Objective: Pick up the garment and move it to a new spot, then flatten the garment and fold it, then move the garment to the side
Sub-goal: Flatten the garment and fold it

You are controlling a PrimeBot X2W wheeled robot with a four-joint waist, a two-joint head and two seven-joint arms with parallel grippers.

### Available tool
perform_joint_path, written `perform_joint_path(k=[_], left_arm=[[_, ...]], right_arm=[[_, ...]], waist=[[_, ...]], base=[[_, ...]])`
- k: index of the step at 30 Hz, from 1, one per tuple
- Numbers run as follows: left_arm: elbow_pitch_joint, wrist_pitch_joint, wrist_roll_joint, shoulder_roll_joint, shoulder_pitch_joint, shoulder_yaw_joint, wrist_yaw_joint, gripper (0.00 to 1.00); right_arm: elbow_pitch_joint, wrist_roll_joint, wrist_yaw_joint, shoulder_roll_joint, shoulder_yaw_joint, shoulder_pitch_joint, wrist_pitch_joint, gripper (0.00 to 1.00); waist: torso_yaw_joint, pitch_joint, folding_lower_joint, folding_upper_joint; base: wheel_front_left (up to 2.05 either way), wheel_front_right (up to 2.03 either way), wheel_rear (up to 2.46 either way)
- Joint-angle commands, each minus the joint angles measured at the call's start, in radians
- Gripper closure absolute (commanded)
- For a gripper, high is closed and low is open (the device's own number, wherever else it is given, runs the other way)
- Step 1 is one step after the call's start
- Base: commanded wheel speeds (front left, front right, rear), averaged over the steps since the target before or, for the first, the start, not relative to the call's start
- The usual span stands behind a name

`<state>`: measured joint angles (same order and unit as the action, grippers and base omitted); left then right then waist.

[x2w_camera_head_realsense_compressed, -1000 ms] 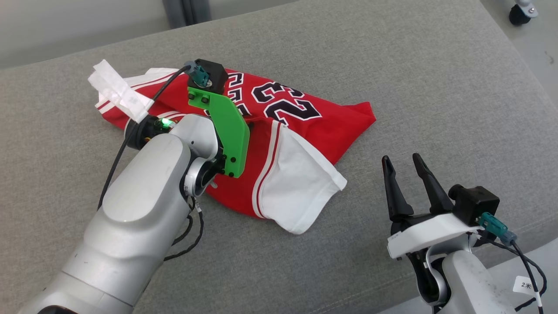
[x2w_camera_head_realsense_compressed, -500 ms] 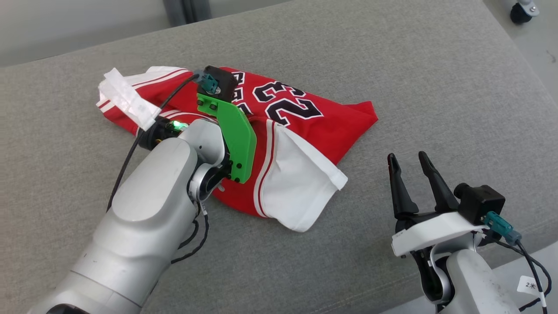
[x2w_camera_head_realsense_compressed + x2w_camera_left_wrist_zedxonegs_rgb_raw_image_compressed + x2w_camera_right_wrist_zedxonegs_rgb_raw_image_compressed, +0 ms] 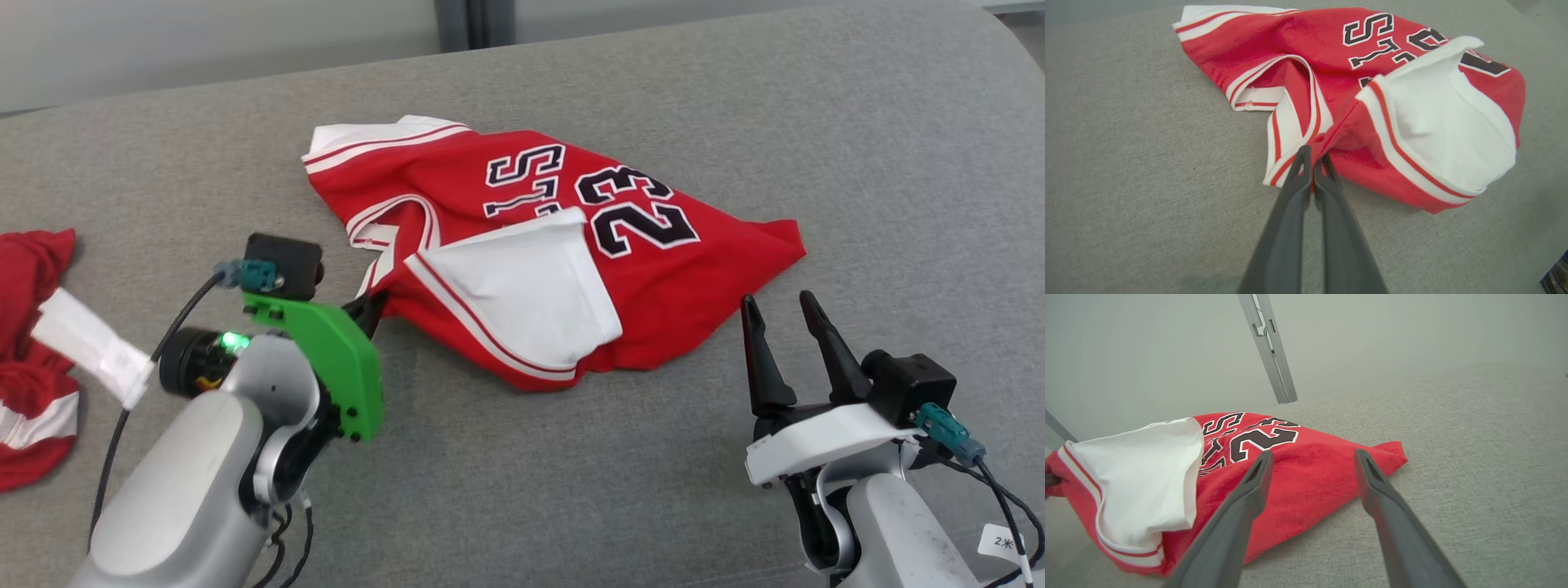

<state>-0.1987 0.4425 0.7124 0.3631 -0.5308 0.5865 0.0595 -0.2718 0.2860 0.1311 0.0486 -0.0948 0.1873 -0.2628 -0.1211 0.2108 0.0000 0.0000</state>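
Broad grey fabric cushion [image 3: 571,490] beneath crumpled red and white number-23 jersey [image 3: 678,269], white flap [image 3: 522,294] folded over its lettering. Second red and white garment [image 3: 24,392] well left of jersey. Left gripper [image 3: 1312,160] clamped on jersey's near-left hem. Right gripper [image 3: 780,314] spread, empty, near jersey's right corner

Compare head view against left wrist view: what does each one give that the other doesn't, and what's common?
Head view extras: right gripper, jaws open, near the jersey's right corner; a second red garment at the far left; the green bracket on the left wrist.
Left wrist view extras: a clear close look at the left gripper, jaws shut on the jersey's striped trim.
Shared: the jersey, its white flap, the grey cushion.
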Motion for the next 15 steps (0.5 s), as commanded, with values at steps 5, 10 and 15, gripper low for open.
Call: perform_joint_path(k=[5, 10, 15], left_arm=[[0.094, -0.016, 0.019, 0.073, 0.142, -0.038, 0.058, 1.0], [0.096, -0.047, 0.028, 0.089, 0.213, -0.065, 0.1, 0.23], [0.078, -0.104, 0.047, 0.077, 0.272, -0.099, 0.142, 0.0]], right_arm=[[-0.003, -0.018, -0.001, 0.003, 0.008, -0.008, -0.002, 0.0], [-0.005, -0.017, -0.001, 0.003, 0.006, -0.002, 0.001, 0.0], [-0.007, -0.013, -0.001, 0.003, 0.006, -0.005, 0.001, 0.0]], waist=[[0.071, -0.028, 0.0, 0.0], [0.074, -0.033, 0.0, 0.0], [0.062, -0.044, 0.0, 0.0]], base=[[0.0, 0.0, 0.0], [0.0, 0.0, 0.0], [0.0, 0.0, 0.0]])
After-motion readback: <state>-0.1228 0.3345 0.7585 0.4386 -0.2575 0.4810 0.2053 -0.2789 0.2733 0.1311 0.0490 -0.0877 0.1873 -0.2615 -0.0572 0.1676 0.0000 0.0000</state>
